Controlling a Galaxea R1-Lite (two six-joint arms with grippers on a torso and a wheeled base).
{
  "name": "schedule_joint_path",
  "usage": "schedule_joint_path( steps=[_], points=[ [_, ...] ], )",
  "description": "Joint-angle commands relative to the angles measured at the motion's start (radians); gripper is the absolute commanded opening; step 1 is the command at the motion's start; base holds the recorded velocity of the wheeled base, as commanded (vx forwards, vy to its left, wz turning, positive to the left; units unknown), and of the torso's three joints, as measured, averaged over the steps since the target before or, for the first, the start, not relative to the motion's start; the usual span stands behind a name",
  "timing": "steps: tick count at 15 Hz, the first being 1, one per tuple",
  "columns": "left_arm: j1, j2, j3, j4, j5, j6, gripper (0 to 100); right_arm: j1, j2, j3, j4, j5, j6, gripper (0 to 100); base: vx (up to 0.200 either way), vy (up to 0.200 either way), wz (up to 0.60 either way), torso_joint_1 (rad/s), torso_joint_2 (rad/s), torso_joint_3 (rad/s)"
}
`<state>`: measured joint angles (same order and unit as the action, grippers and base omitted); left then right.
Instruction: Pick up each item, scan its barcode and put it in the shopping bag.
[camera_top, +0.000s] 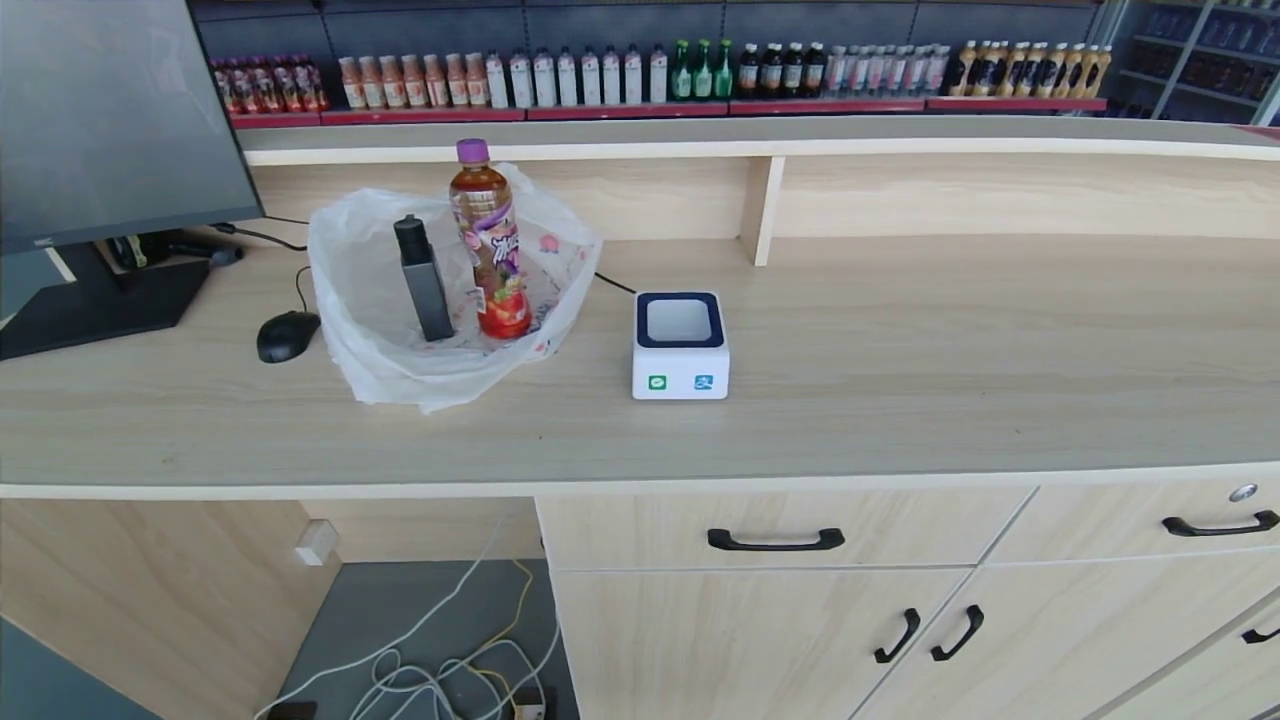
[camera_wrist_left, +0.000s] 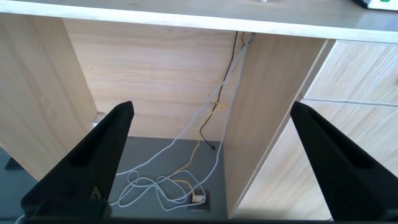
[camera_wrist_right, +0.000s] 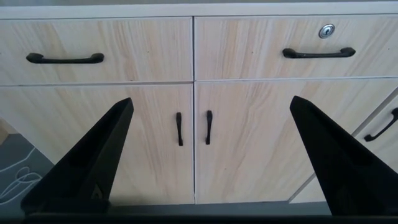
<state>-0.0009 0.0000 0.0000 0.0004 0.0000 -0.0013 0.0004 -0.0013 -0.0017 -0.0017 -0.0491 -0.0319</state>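
Observation:
A white plastic shopping bag (camera_top: 440, 350) lies open on the wooden counter (camera_top: 900, 340), left of centre. Inside it stand a tea bottle with a purple cap (camera_top: 488, 245) and a dark grey bottle (camera_top: 424, 280), both upright. To the bag's right sits a white barcode scanner box with a dark blue rim (camera_top: 680, 345). My left gripper (camera_wrist_left: 211, 162) is open below counter height, facing the open knee space under the counter. My right gripper (camera_wrist_right: 208, 162) is open too, low in front of the cabinet doors (camera_wrist_right: 193, 143). Nothing is between either pair of fingers.
A monitor (camera_top: 100, 120) on its stand occupies the counter's far left, with a black mouse (camera_top: 287, 335) beside the bag. A raised shelf with a divider (camera_top: 760, 210) runs along the back. Cables (camera_wrist_left: 186, 180) lie on the floor under the counter. Drawers with black handles (camera_top: 775, 541) front the cabinet.

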Motion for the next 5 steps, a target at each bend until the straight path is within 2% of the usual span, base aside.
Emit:
schedule_joint_path(
  steps=[1, 5],
  points=[
    [0.001, 0.000, 0.000, 0.000, 0.000, 0.000, 100, 0.001, 0.001, 0.000, 0.000, 0.000, 0.000, 100, 0.000, 0.000, 0.00, 0.000, 0.00, 0.000],
    [0.001, 0.000, 0.000, 0.000, 0.000, 0.000, 100, 0.001, 0.001, 0.000, 0.000, 0.000, 0.001, 100, 0.000, 0.000, 0.00, 0.000, 0.00, 0.000]
  ],
)
